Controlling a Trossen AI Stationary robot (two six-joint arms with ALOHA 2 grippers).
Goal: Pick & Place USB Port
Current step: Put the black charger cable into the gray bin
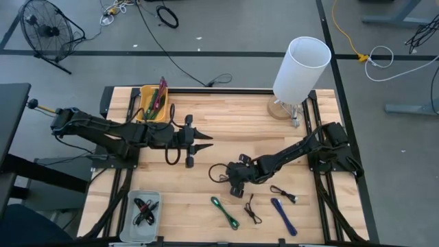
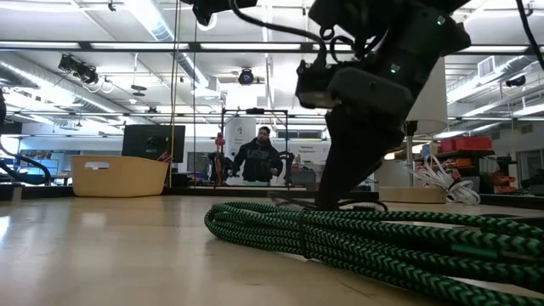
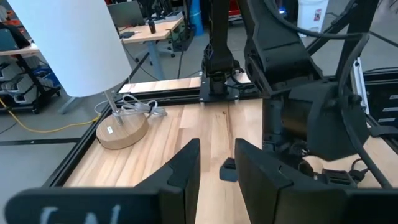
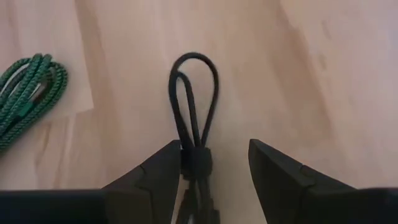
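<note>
A coiled black USB cable (image 4: 194, 99) lies flat on the wooden table (image 1: 226, 116), near the middle, and shows in the high view as a black loop (image 1: 219, 171). My right gripper (image 4: 211, 152) is open and low over it, slanting down, with a finger on either side of the cable's wrapped middle. In the high view my right gripper (image 1: 236, 184) sits right of centre. My left gripper (image 1: 204, 140) hovers level above the table's middle, open with nothing between its fingers (image 3: 186, 165). My right gripper straddles the black cable's wrapped middle (image 4: 198, 160) from above, slanting down, its fingers lying across the bundle. One finger (image 4: 163, 171) stands right against the wrap; whether it touches I cannot tell. The cable lies flat on the table.
A green cable (image 1: 225, 211), a small black cable (image 1: 252, 209), a blue cable (image 1: 283, 216) and another black cable (image 1: 282, 194) lie near the front edge. A grey tray (image 1: 132, 218) holds cables at the front left. A yellow bin (image 1: 154, 103) and a white lamp (image 1: 300, 65) stand at the back.
</note>
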